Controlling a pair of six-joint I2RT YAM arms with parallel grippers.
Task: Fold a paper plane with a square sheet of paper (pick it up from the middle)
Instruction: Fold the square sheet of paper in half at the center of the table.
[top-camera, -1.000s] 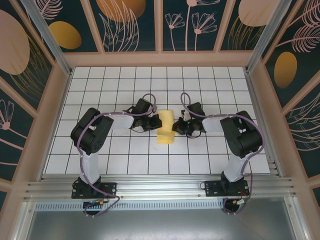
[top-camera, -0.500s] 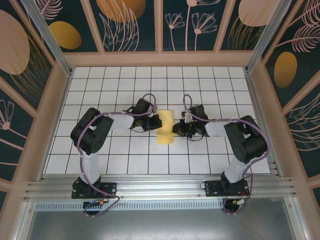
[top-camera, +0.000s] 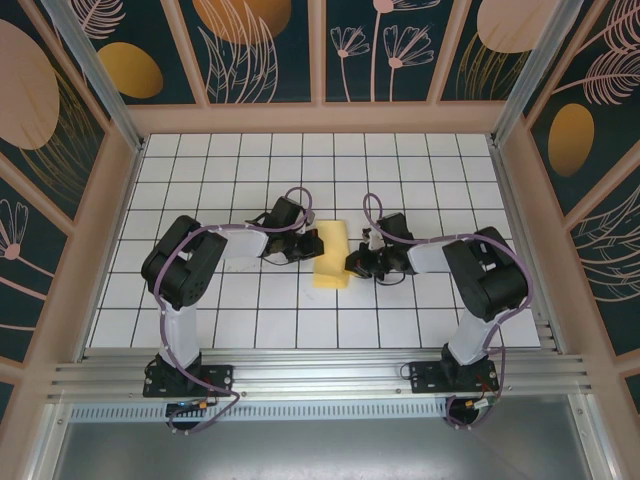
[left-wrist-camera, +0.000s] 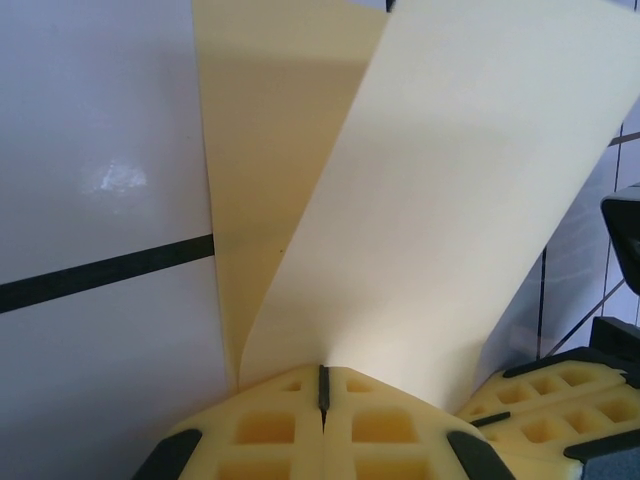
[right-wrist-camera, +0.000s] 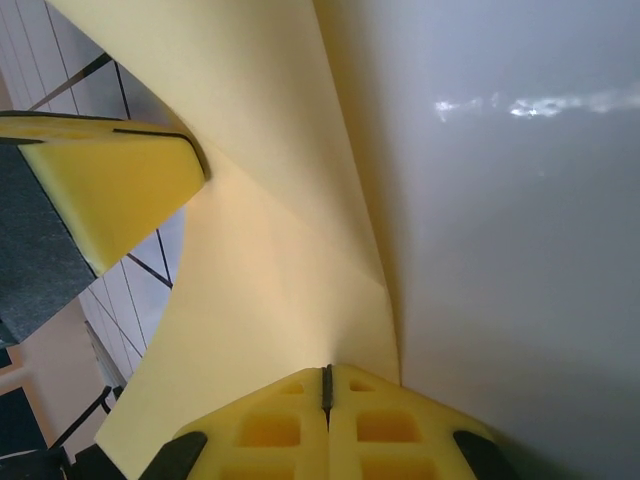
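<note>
Two hands are clenched on the yellow sheet of paper (top-camera: 331, 256), which sits partly folded over at the middle of the counter (top-camera: 400, 170). The left hand (left-wrist-camera: 323, 392) pinches it from the counter's left side and the right hand (right-wrist-camera: 326, 385) from the right. If either pulls outward, or they lift unevenly, the thin sheet could tear, slip free or crease crookedly.

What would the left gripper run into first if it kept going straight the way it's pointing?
The square sheet of paper: the left gripper is shut on its edge, and the sheet lies directly ahead. The right gripper sits off to one side, probably outside that line.
</note>
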